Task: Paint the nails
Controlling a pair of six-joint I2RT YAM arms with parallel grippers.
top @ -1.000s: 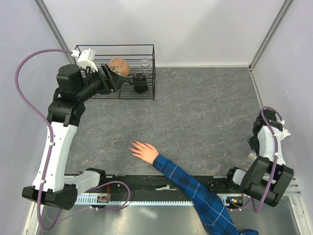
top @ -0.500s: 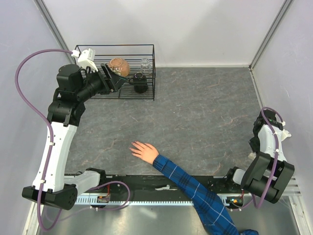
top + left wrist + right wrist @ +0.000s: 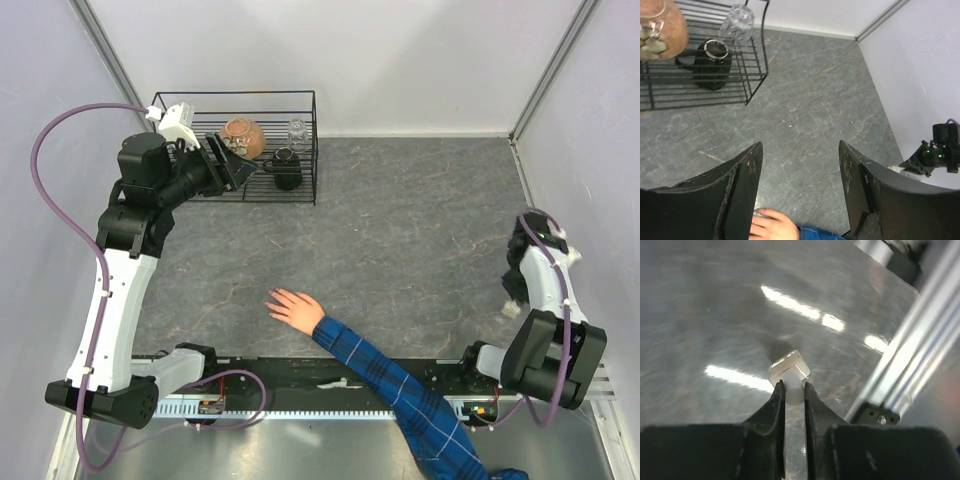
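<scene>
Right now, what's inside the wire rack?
A brown pot, a clear glass and a black cup. The left arm covers the left end of the wire rack, hiding anything there.

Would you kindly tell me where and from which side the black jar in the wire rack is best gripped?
Probably the base of the black jar, from straight above: it stands upside down, mouth down, and the wire rack fences its sides.

Spread fingers (image 3: 740, 190) over bare hand (image 3: 772, 227)
</scene>
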